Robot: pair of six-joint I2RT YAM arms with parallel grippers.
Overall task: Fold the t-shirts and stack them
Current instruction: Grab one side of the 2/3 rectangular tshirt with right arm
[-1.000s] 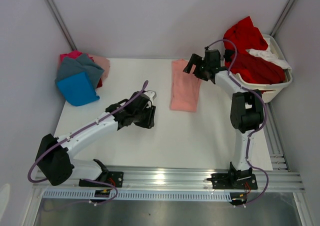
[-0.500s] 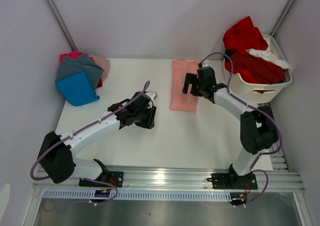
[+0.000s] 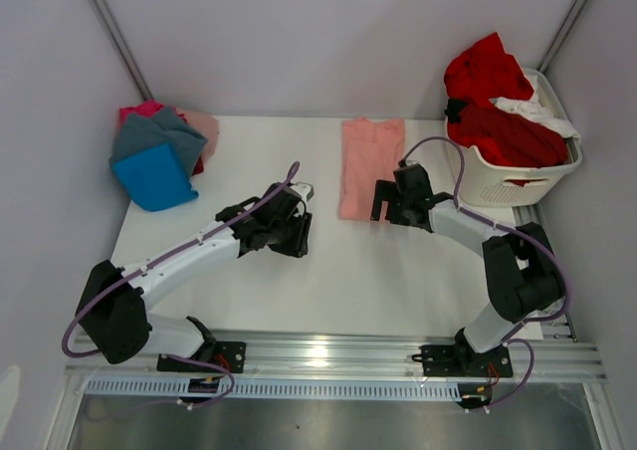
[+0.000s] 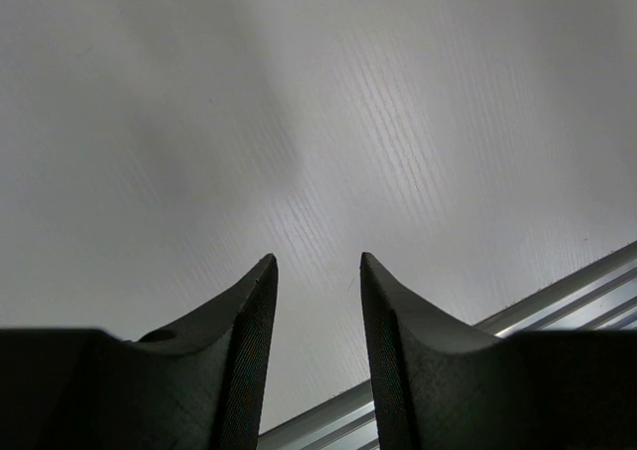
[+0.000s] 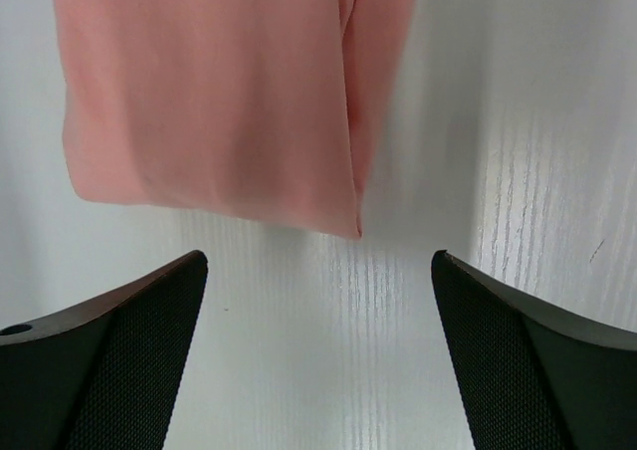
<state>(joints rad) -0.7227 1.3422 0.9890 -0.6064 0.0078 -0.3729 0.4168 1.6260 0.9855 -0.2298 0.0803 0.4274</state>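
Note:
A salmon-pink t-shirt [image 3: 370, 166] lies flat on the white table [image 3: 398, 271], folded into a long narrow strip running away from the arms. My right gripper [image 3: 384, 207] is open wide, low over the table at the strip's near right corner. In the right wrist view the shirt's near hem [image 5: 209, 92] lies just beyond the right gripper [image 5: 318, 259], with bare table between the fingers. My left gripper [image 3: 299, 233] sits mid-table, left of the shirt. In the left wrist view the left gripper [image 4: 318, 261] is partly open over bare table and holds nothing.
Folded shirts are piled at the back left: blue [image 3: 154, 177], grey [image 3: 159, 136], magenta [image 3: 139, 111], pale pink [image 3: 202, 123]. A white slatted basket [image 3: 518, 179] at the back right holds red shirts [image 3: 498, 97] and a white one [image 3: 534, 112]. A metal rail [image 3: 338, 355] runs along the near edge.
My right arm has swung from the far end of the shirt, by the basket, down along its right side to the near hem. The left arm has not moved.

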